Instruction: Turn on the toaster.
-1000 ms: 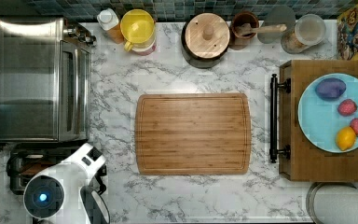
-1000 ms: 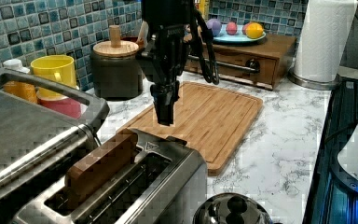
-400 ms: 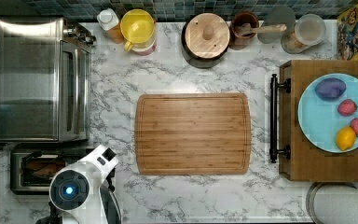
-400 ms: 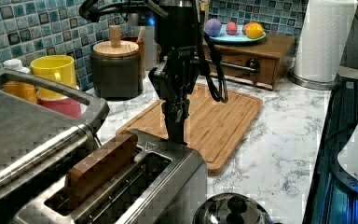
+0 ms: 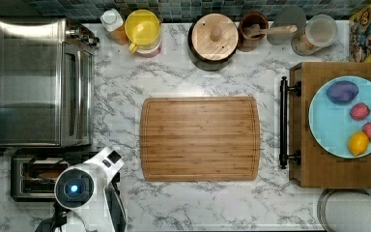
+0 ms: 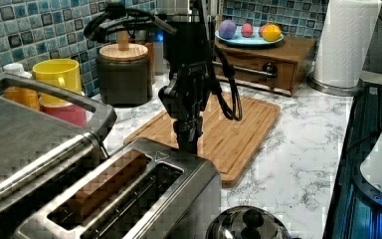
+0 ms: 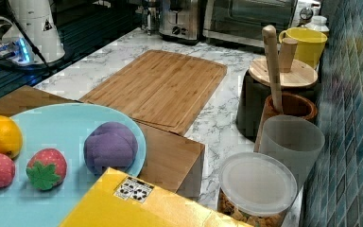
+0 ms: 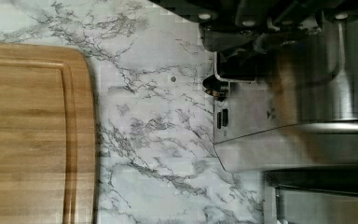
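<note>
The brushed-steel toaster (image 5: 31,174) stands at the top view's lower left, in front of the toaster oven. In the left view the toaster (image 6: 129,199) has a brown slab (image 6: 107,184) in one of its two slots. My gripper (image 6: 186,145) points straight down with its tip at the top edge of the toaster's end that faces the cutting board, and its fingers look shut with nothing held. From the top view the arm's wrist (image 5: 79,186) covers that end. In the wrist view a small dark knob (image 8: 212,85) shows on the toaster (image 8: 261,116) end face, just below the gripper body.
A large toaster oven (image 5: 43,82) sits beside the toaster. The wooden cutting board (image 5: 200,137) lies mid-counter. A round steel kettle (image 6: 248,226) stands close to the toaster's end. Yellow mug (image 5: 142,26), lidded canister (image 5: 215,34) and a fruit plate (image 5: 328,130) line the edges.
The arm has shifted toward the cutting-board end of the toaster and dropped lower; the gripper tip now reaches the toaster's top edge.
</note>
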`<state>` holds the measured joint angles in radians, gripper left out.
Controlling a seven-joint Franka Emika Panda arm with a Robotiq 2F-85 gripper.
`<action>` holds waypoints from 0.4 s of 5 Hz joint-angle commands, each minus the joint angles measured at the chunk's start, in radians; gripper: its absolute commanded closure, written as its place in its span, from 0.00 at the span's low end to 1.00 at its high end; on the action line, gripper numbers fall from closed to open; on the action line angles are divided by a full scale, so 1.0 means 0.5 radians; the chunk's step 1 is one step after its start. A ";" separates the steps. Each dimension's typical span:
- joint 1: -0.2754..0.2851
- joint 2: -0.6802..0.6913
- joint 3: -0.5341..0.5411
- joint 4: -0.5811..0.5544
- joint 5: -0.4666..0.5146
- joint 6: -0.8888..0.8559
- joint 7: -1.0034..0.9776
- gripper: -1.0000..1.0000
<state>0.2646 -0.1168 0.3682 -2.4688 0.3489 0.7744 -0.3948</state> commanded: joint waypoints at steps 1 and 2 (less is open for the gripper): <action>0.045 0.264 -0.027 -0.028 0.067 0.085 -0.159 1.00; 0.010 0.266 -0.011 -0.186 0.137 0.152 -0.234 1.00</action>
<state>0.2607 -0.0199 0.3440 -2.4512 0.3865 0.8164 -0.4316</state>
